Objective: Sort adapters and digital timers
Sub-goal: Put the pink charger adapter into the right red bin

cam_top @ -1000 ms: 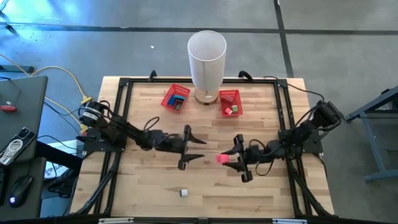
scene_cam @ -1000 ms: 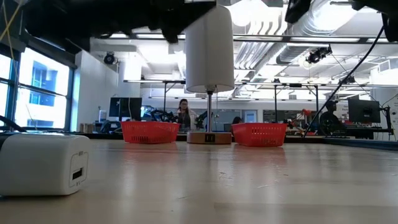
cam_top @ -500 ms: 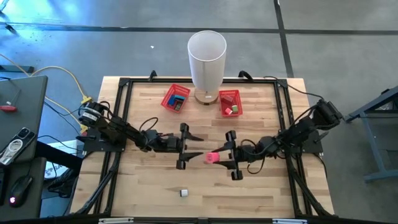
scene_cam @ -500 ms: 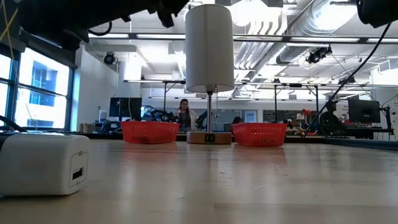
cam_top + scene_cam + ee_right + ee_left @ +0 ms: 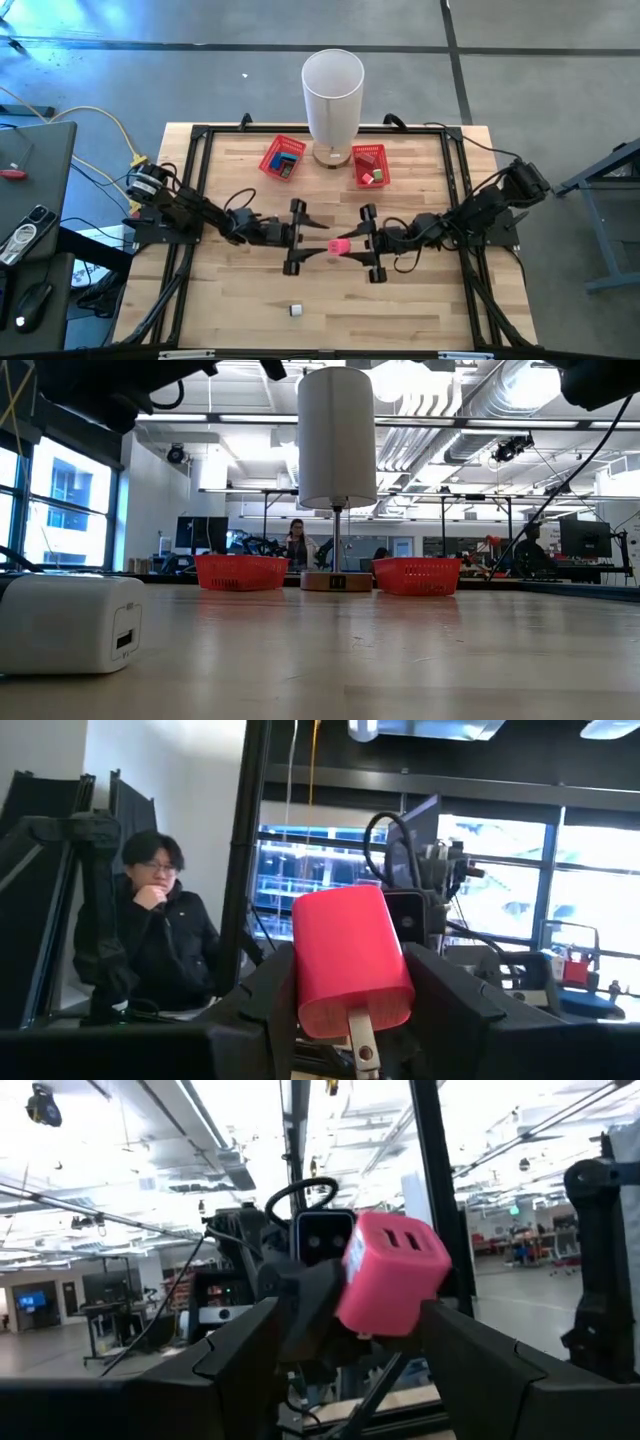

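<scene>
The right gripper (image 5: 366, 242) is clenched on the pink adapter (image 5: 339, 245), holding it above mid-table with the adapter pointing toward the left arm. The left gripper (image 5: 296, 236) faces it with fingers spread, the adapter just beside its tips. This looks like a handover between the 2 arms.

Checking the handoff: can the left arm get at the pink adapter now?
Probably yes. The right pincer holds the pink adapter out toward the open left pincer, with nothing between them.

Open-plan lab: exposed ducts (image 5: 520, 395), monitors (image 5: 585, 538)
</scene>
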Available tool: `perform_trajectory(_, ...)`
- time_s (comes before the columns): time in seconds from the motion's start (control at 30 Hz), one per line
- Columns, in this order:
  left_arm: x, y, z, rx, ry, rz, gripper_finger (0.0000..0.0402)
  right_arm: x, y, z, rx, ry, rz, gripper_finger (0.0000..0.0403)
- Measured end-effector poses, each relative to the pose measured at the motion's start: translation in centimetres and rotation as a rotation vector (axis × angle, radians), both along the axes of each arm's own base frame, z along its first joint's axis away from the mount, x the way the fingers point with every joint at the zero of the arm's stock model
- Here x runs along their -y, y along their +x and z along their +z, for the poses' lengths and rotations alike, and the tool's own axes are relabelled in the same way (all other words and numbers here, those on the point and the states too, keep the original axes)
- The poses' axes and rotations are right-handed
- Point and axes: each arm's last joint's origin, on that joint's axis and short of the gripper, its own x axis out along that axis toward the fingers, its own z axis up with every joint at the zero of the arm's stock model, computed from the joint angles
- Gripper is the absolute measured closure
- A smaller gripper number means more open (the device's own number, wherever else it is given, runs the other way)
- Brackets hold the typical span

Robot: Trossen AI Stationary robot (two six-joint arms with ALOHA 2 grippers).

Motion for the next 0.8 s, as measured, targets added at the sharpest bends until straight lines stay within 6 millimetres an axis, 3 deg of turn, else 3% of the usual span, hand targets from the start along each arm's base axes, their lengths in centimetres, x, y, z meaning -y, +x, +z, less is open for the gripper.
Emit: perform_trajectory(0.8, -1.1, 1.4, 0.5, 0.028, 0.002, -0.014, 0.0172, 1.1, 0.4, -0.1, -0.015, 0.005, -0.022, 0.0260)
